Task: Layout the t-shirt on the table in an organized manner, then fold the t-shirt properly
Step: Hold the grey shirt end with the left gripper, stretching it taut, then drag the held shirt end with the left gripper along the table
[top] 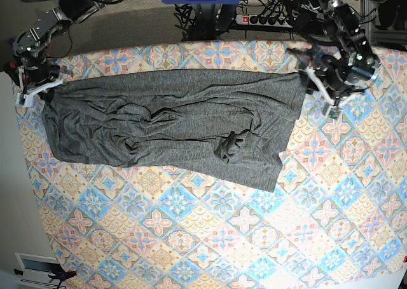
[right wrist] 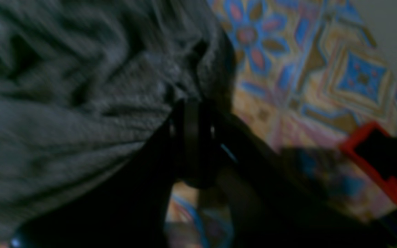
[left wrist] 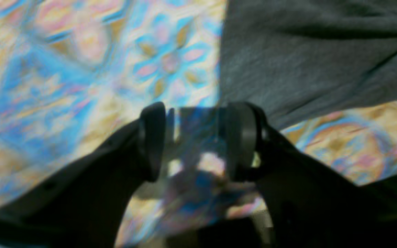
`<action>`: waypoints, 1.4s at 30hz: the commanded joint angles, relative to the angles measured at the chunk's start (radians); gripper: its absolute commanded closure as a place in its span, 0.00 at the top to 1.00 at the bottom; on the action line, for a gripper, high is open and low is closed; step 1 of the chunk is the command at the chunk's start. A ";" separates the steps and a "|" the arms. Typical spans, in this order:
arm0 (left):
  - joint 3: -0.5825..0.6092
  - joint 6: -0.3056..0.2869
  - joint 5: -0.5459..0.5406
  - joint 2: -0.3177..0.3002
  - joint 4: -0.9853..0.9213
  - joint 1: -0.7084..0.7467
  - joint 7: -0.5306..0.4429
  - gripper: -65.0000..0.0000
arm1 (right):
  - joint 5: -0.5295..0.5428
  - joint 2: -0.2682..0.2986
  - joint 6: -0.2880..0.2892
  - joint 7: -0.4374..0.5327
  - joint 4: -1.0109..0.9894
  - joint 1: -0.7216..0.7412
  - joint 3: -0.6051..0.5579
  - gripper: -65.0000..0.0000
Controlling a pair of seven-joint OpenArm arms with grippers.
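Note:
The dark grey t-shirt point(top: 172, 120) lies spread and wrinkled across the far half of the patterned table point(top: 210, 238), with a bunched lump point(top: 232, 144) near its right side. My right gripper point(top: 43, 89) is at the shirt's far left corner and, in the right wrist view, my right gripper point(right wrist: 193, 115) is shut on a gathered fold of the grey t-shirt point(right wrist: 64, 113). My left gripper point(top: 306, 78) sits just off the shirt's far right corner. In the left wrist view my left gripper point(left wrist: 196, 137) is open with only tablecloth between its fingers; the t-shirt point(left wrist: 305, 58) edge lies just beyond the right finger.
A power strip point(top: 261, 19) and tangled cables lie behind the table's far edge. The table's left edge runs close to my right arm, with pale floor point(top: 13, 194) beyond. A red and black object point(right wrist: 377, 158) shows at the right of the right wrist view.

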 commanded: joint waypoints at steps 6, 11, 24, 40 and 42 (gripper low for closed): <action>-0.036 0.002 0.002 -0.008 -0.179 -0.022 -0.072 0.44 | -0.028 0.021 0.001 0.020 0.024 0.007 0.003 0.00; -0.036 0.002 0.004 -0.008 -0.244 -0.019 -0.081 0.43 | -0.028 0.021 0.001 0.017 0.024 0.007 0.003 0.00; 0.134 0.002 0.005 0.036 -0.294 0.007 -0.095 0.28 | -0.025 0.021 0.001 0.017 0.022 0.006 0.003 0.00; 0.206 0.002 0.004 0.049 -0.182 0.028 -0.096 0.06 | -0.025 0.021 0.001 0.017 0.022 0.004 0.003 0.00; 0.206 0.002 0.004 0.049 -0.092 0.036 -0.089 0.06 | -0.025 0.021 0.001 0.017 0.022 0.004 0.003 0.00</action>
